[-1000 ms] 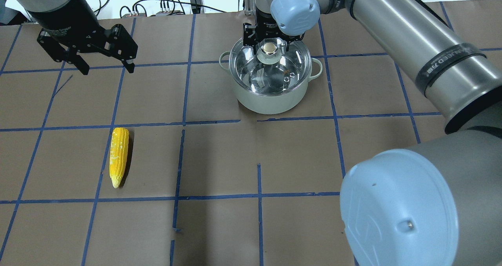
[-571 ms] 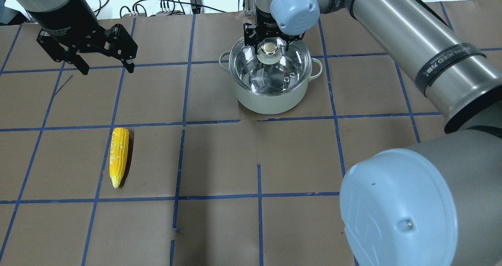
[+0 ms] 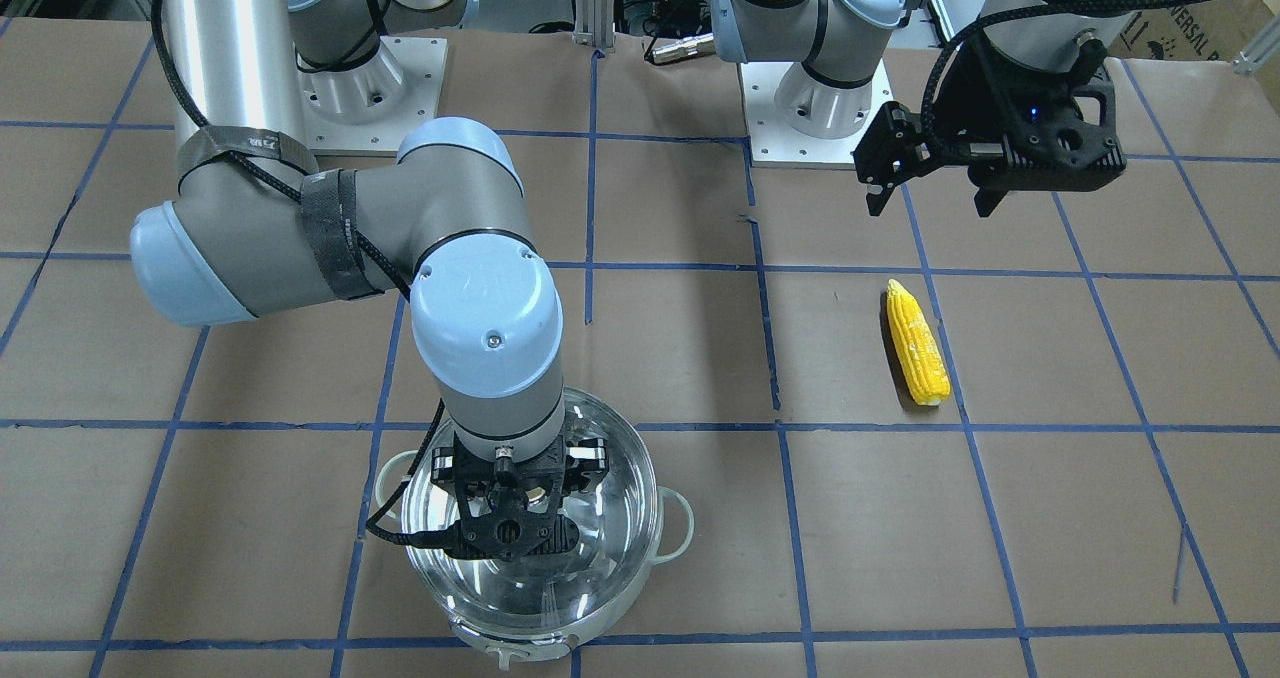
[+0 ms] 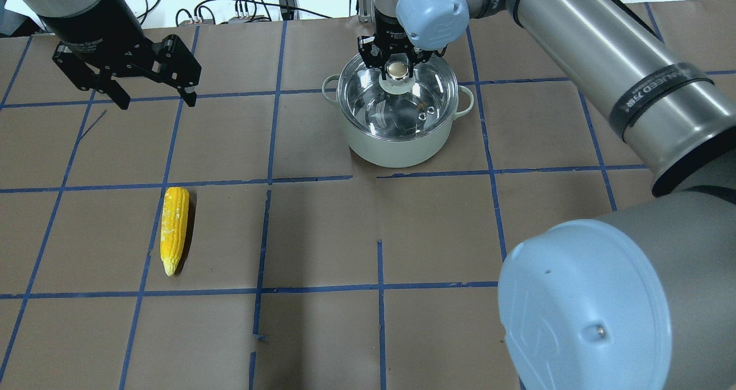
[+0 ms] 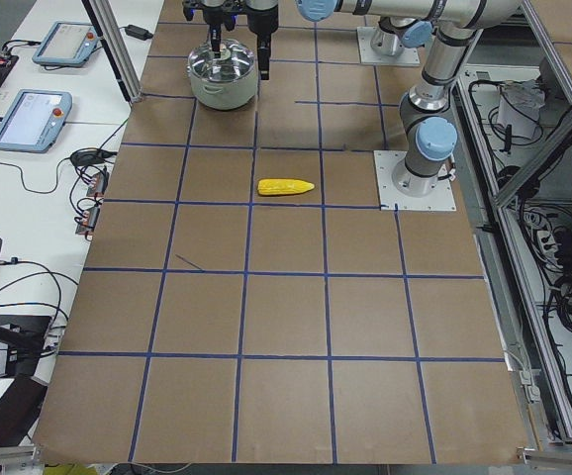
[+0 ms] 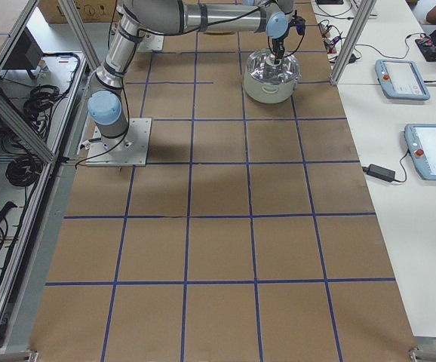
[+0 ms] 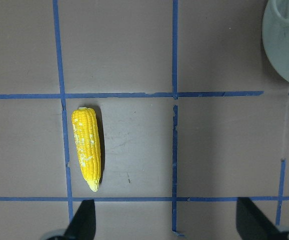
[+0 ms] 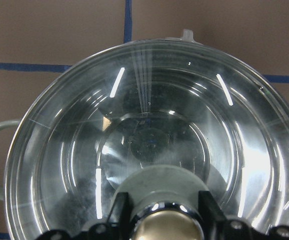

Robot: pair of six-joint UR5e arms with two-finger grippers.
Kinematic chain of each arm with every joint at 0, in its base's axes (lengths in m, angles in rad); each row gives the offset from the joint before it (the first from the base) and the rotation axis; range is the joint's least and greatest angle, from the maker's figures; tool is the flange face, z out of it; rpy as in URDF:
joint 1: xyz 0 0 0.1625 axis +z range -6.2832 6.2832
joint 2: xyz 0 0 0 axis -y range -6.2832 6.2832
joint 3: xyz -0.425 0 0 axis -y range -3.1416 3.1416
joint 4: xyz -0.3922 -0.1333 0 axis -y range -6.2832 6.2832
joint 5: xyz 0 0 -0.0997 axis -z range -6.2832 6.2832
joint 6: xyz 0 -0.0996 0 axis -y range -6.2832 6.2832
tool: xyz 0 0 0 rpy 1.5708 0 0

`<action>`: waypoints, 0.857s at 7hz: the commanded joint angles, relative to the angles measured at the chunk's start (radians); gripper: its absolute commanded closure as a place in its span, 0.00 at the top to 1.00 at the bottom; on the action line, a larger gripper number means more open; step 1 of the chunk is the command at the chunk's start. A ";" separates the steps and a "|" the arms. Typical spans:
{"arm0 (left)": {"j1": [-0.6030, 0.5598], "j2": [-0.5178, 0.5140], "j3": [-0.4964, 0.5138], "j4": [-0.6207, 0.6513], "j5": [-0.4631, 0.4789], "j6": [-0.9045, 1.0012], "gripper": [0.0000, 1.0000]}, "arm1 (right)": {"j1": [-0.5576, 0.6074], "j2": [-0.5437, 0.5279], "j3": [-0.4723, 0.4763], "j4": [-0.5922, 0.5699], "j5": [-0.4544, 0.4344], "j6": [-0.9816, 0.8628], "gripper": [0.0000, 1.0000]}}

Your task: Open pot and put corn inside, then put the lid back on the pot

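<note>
Clasping lid (image 4: 402,109): right gripper (image 4: 395,69).

Only "UNIVERSAL" reads clearly, printed on a dark band around the robot's arm; other lettering is too blurred.

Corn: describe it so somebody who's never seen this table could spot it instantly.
Start at the brown table gridded with blue tape. On the robot's left half, away from the mint-green pot, lies the corn. It is the only bright yellow, tapered thing there.
</note>
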 commanded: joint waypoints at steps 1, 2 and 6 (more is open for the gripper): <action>0.003 0.002 0.006 -0.001 -0.002 0.001 1.00 | 0.000 0.000 0.000 0.001 0.000 0.000 0.30; 0.004 0.005 0.009 -0.001 0.000 0.001 1.00 | 0.000 -0.006 -0.008 0.001 0.001 -0.003 0.30; 0.047 -0.003 -0.035 0.001 0.000 0.129 1.00 | -0.029 -0.112 -0.225 0.319 -0.012 -0.137 0.30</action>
